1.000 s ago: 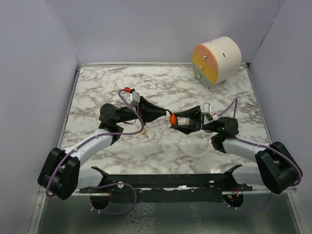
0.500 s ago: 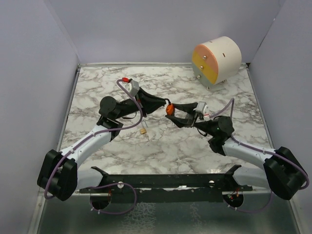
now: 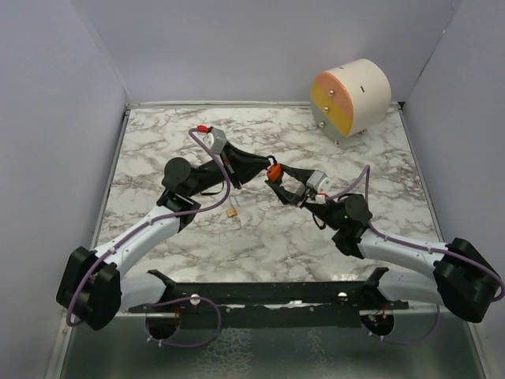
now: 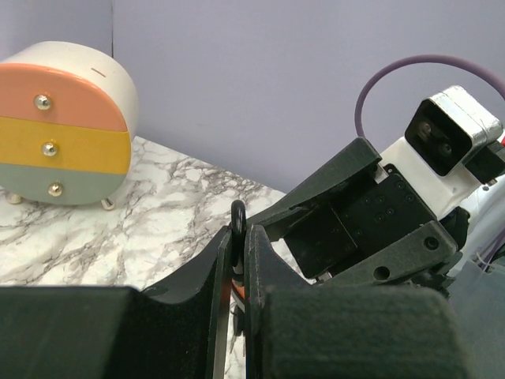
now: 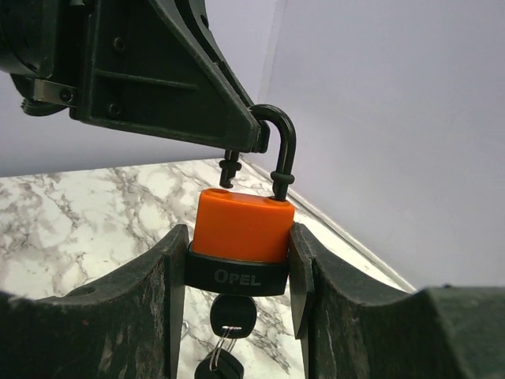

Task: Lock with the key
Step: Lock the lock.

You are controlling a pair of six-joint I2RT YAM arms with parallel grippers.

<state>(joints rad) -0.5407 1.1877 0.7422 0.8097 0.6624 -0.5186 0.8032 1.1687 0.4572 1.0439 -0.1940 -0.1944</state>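
Note:
An orange padlock with a black band is held off the table, and my right gripper is shut on its two sides. Its black shackle stands raised, the free end just above its hole. My left gripper is shut on the top of the shackle, coming from the left. A black key sits in the padlock's underside, with a ring and a second key hanging from it. From above, the padlock hangs between the left gripper and the right gripper over mid-table.
A round drawer unit with pink, yellow and green fronts stands at the back right corner. A small tan object lies on the marble table below the left arm. Walls close in the table's sides and back.
Both grippers have moved with the padlock toward the back of the table and slightly left. The left gripper's jaws have closed tighter on the shackle.

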